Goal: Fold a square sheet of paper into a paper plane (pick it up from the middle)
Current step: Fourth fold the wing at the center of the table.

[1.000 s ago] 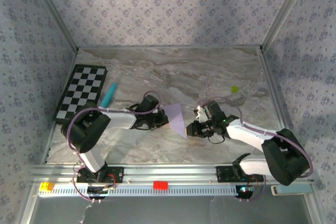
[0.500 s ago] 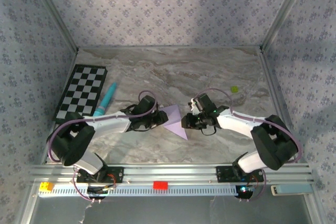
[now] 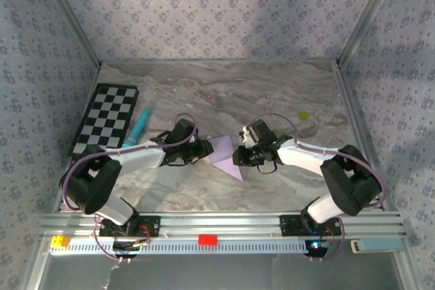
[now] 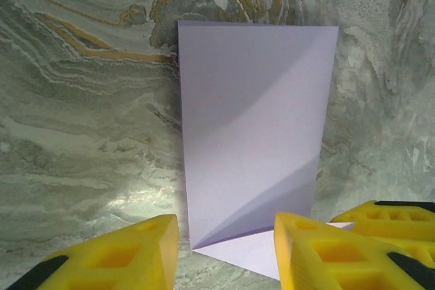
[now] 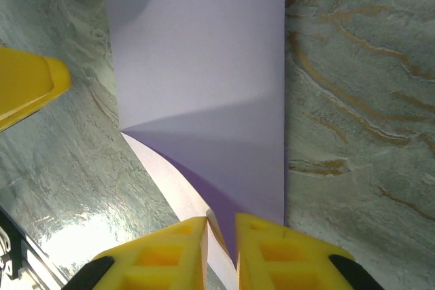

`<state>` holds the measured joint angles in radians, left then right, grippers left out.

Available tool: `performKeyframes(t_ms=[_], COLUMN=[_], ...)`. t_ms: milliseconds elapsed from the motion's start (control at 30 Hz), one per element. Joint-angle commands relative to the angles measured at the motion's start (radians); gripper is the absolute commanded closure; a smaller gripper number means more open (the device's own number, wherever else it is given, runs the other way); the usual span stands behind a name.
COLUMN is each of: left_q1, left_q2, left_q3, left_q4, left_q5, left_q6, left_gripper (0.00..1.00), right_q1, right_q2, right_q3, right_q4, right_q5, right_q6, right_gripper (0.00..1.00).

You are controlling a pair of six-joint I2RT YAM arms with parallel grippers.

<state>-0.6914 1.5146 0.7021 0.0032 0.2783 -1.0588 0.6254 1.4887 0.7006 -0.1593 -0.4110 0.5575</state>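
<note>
Nearest edge, top view: a metal rail [image 3: 224, 221] carries both arm bases. On the strip in front of it lie a red block [image 3: 207, 239], nearer than the jaws and roughly level with the gap between the two sets, and a yellow block [image 3: 60, 241], well to the left of the left jaws.

Mid-surface: the two sets of jaws face each other with the sheet of paper [image 3: 224, 154] between them. The sheet is pale lilac and partly folded, and from above it reads as a triangle pointing toward the near edge.

Left jaws: open. In the left wrist view their yellow fingers [image 4: 129, 252] stand well apart; the near edge of the sheet [image 4: 251, 134] lies in the gap ahead of them; whether either finger touches the paper cannot be told. A diagonal crease crosses the sheet, and a lower layer shows under its near edge.

Right jaws: closing on the sheet. In the right wrist view their yellow fingers [image 5: 156, 256] are almost together; an edge of the sheet [image 5: 204, 66] runs into the slit between them; just ahead of the tips one layer lifts off the layer below.

Farther off on the marbled surface [image 3: 224, 93]: a teal pen [image 3: 138, 127] lies left of and beyond the left jaws; a black-and-white checkerboard [image 3: 105, 119] lies further left, just beside the pen. A small yellow-green object [image 3: 304, 115], too small to identify, lies beyond and to the right of the right jaws, apart from them. Patterned walls [image 3: 217, 11] close the far side.
</note>
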Motion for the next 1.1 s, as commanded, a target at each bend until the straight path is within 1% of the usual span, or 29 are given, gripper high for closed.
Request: performKeyframes(t_ms=[0, 333, 467, 600, 933, 1067], left_q1=[0.016, 0.056, 0.06, 0.062, 0.062, 0.062], left_q2=[0.018, 0.052, 0.067, 0.09, 0.134, 0.145], left_q3=[0.016, 0.034, 0.045, 0.052, 0.06, 0.074], left_q4=[0.024, 0.045, 0.065, 0.093, 0.165, 0.176], left_q5=[0.059, 0.142, 0.168, 0.189, 0.217, 0.222], left_q6=[0.017, 0.026, 0.02, 0.008, -0.031, -0.033], left_gripper=[0.59, 0.57, 0.51, 0.5, 0.51, 0.56], right_q1=[-0.003, -0.058, -0.088, -0.107, -0.131, -0.135], right_q2=[-0.001, -0.055, -0.065, -0.074, -0.084, -0.084], right_q3=[0.012, -0.058, -0.088, -0.109, -0.13, -0.132], right_q4=[0.009, 0.115, 0.161, 0.187, 0.2, 0.198], right_q5=[-0.027, -0.118, -0.157, -0.177, -0.192, -0.188], right_q6=[-0.017, 0.015, 0.037, 0.046, 0.052, 0.052], right_gripper=[0.84, 0.88, 0.89, 0.9, 0.9, 0.9])
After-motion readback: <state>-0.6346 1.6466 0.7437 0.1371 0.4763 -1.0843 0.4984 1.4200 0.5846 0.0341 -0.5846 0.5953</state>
